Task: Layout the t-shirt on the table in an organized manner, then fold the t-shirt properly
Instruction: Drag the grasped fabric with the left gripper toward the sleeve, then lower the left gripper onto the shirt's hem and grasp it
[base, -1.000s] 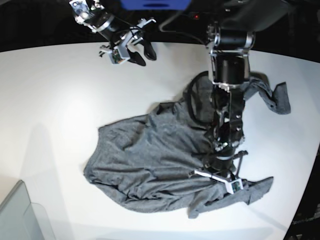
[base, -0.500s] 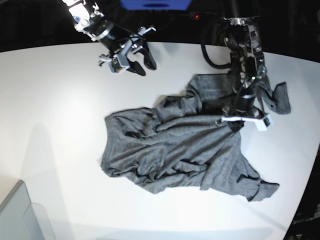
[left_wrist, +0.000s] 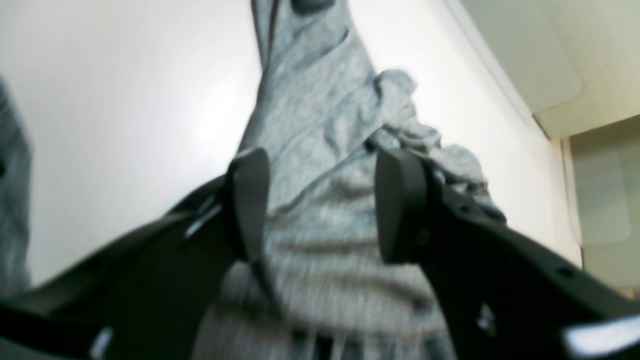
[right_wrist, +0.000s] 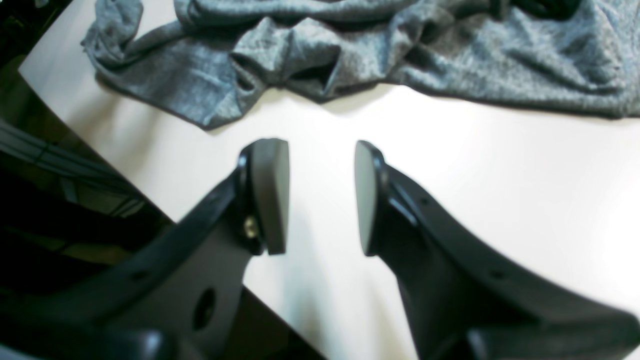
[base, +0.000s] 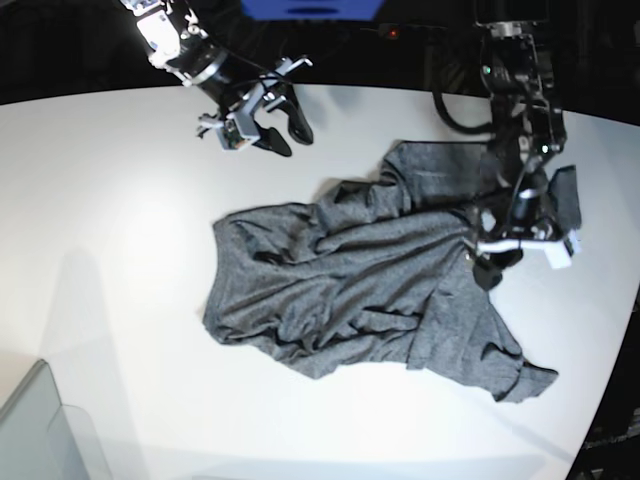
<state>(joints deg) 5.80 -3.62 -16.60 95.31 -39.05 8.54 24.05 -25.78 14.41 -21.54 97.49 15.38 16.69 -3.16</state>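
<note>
1. The t-shirt lies crumpled across the middle and right of the table.
2. The left gripper is over the shirt's right edge — jaws parted, cloth showing between them, nothing pinched.
3. The right gripper hangs spread and empty above bare table — the shirt well apart.

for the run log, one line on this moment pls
t-shirt: crumpled on table | left gripper: open over cloth | right gripper: open, empty

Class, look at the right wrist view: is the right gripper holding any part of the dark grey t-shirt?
No: the right gripper stands open over bare white table, the t-shirt lying beyond.
</note>
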